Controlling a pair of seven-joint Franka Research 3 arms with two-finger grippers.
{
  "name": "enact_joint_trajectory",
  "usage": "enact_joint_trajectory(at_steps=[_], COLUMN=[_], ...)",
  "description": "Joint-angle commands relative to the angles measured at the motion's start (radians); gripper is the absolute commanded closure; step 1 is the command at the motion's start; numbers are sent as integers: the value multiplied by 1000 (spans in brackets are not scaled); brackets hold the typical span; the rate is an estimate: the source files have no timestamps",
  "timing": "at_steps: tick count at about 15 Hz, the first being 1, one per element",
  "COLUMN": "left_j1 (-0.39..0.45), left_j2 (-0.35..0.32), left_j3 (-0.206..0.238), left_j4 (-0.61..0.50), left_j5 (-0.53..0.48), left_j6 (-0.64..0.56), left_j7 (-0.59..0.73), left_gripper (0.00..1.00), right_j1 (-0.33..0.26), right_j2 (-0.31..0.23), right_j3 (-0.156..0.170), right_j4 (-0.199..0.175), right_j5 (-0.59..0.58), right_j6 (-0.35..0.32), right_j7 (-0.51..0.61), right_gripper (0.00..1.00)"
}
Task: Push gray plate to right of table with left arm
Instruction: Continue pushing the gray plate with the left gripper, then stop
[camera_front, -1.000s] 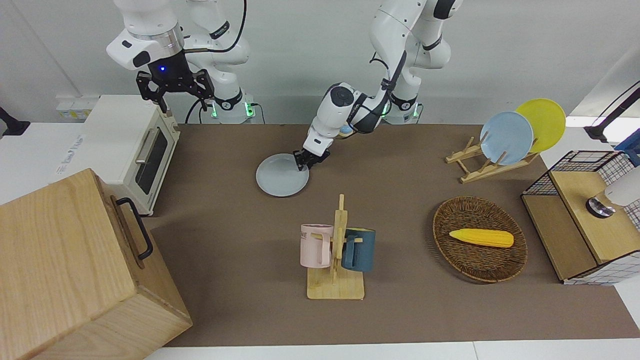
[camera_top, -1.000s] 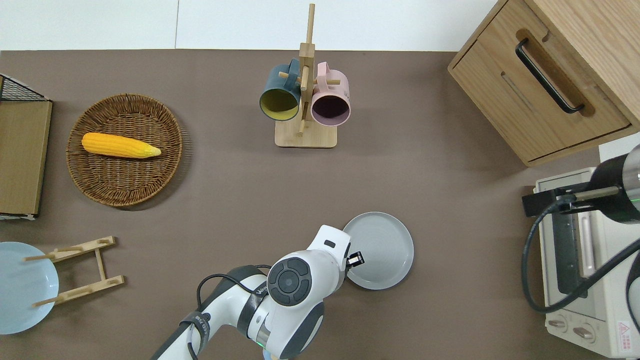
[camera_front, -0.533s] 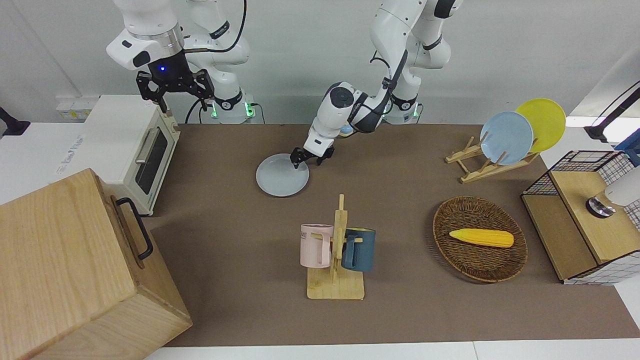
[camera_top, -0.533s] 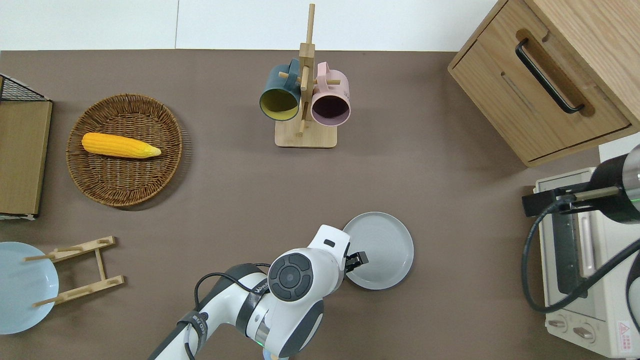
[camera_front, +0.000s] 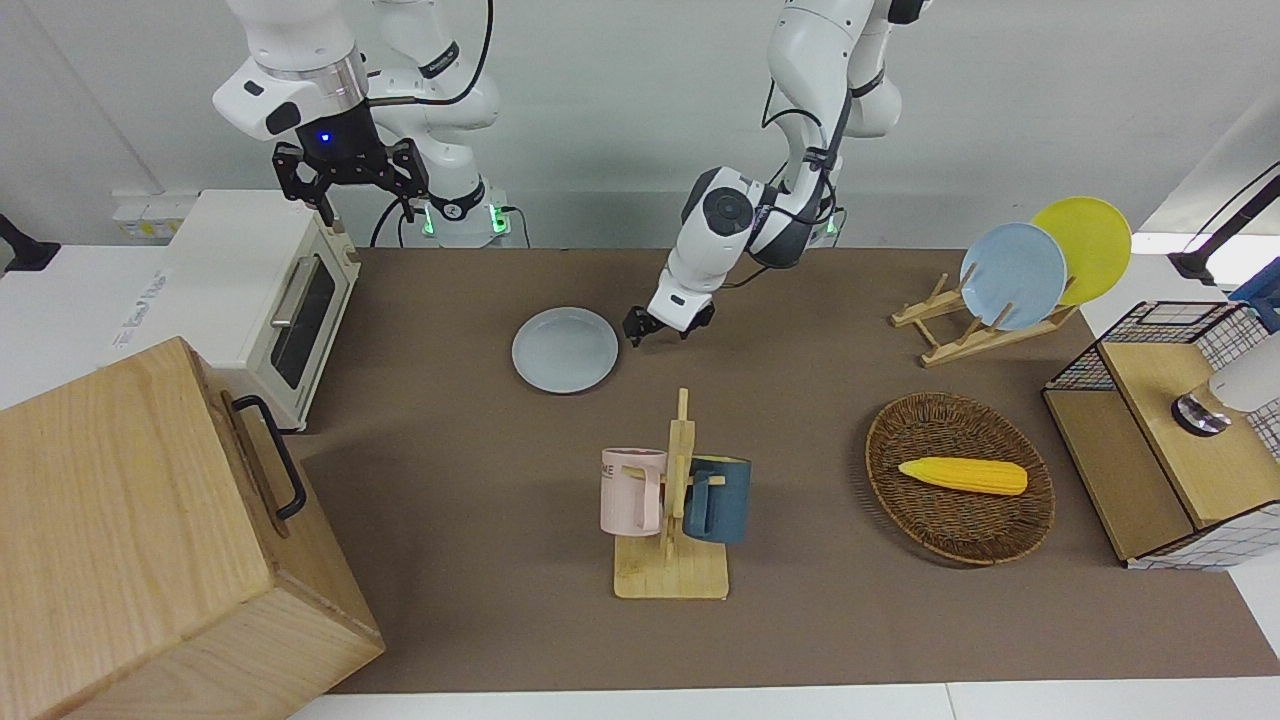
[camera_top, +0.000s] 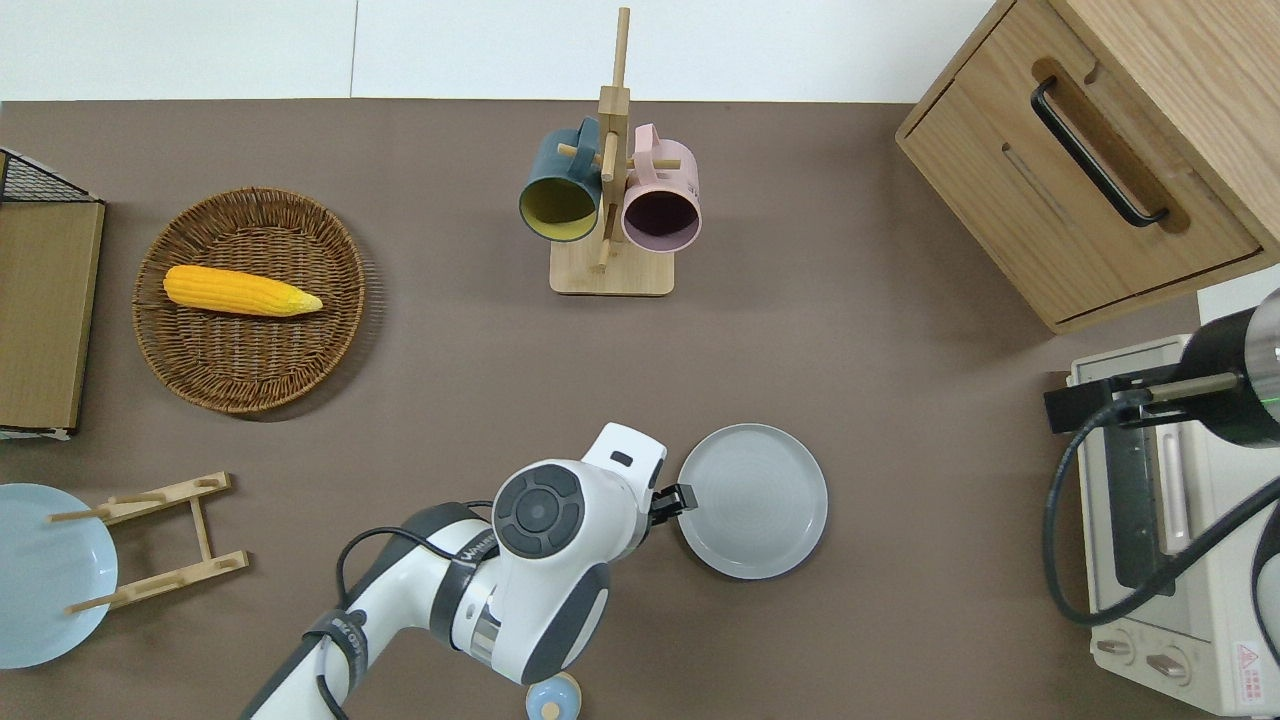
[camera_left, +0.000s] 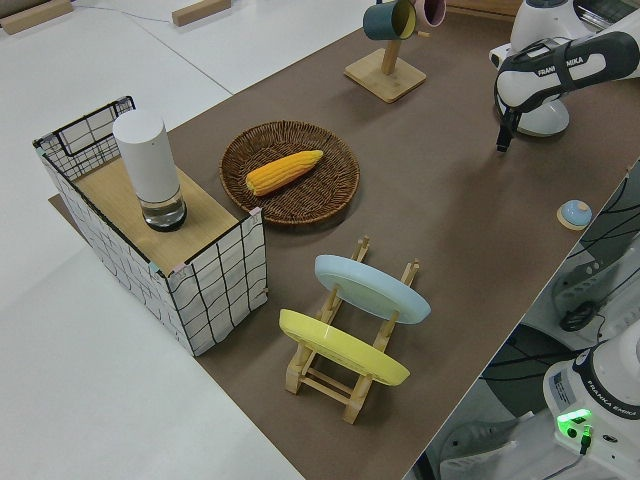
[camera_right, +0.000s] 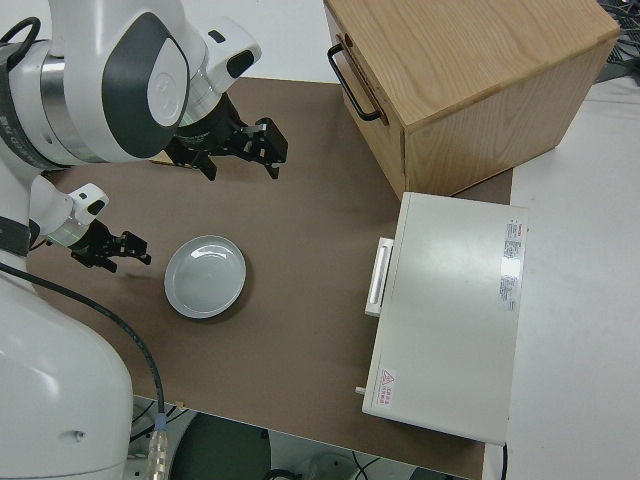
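Observation:
The gray plate (camera_front: 565, 350) (camera_top: 752, 500) (camera_right: 205, 275) lies flat on the brown table (camera_front: 450, 450), toward the robots' edge and about midway along it. My left gripper (camera_front: 667, 327) (camera_top: 680, 497) (camera_right: 108, 250) hangs open and empty just off the plate's rim, on the side toward the left arm's end of the table. In the front view a gap of bare table shows between it and the plate. The right arm is parked, its gripper (camera_front: 350, 190) (camera_right: 237, 160) open and empty.
A mug rack (camera_front: 670, 500) (camera_top: 610, 200) with a pink and a blue mug stands farther from the robots than the plate. A toaster oven (camera_front: 270, 290) and wooden cabinet (camera_front: 150, 540) fill the right arm's end. A corn basket (camera_front: 960, 480), plate rack (camera_front: 1000, 290) and wire crate (camera_front: 1170, 430) sit at the left arm's end.
My left gripper has come up off the plate's rim and drawn back toward the left arm's end of the table. The plate has stayed where it was.

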Motion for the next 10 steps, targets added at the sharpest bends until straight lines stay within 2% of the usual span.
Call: enact_joint_trajectory(at_steps=[1, 4, 6, 10], left_j1=[10, 16, 19, 68], left_j2=[-41, -63, -64, -76], left_j3=[98, 218, 275, 309], left_j4=[64, 104, 156, 238], left_j5=[-6, -1, 2, 31], left_j6=[-188, -305, -378, -477], left_j7=[138, 250, 287, 309], left_gripper=[7, 7, 7, 7], right_j1=[-7, -7, -7, -7], right_j2=[-7, -7, -7, -7], right_j3=[2, 2, 1, 1], right_j4=[-4, -4, -4, -4], right_j5=[2, 2, 2, 2], right_j6=[-1, -1, -1, -1], right_j7=[-20, -20, -20, -20], right_gripper=[5, 5, 5, 5])
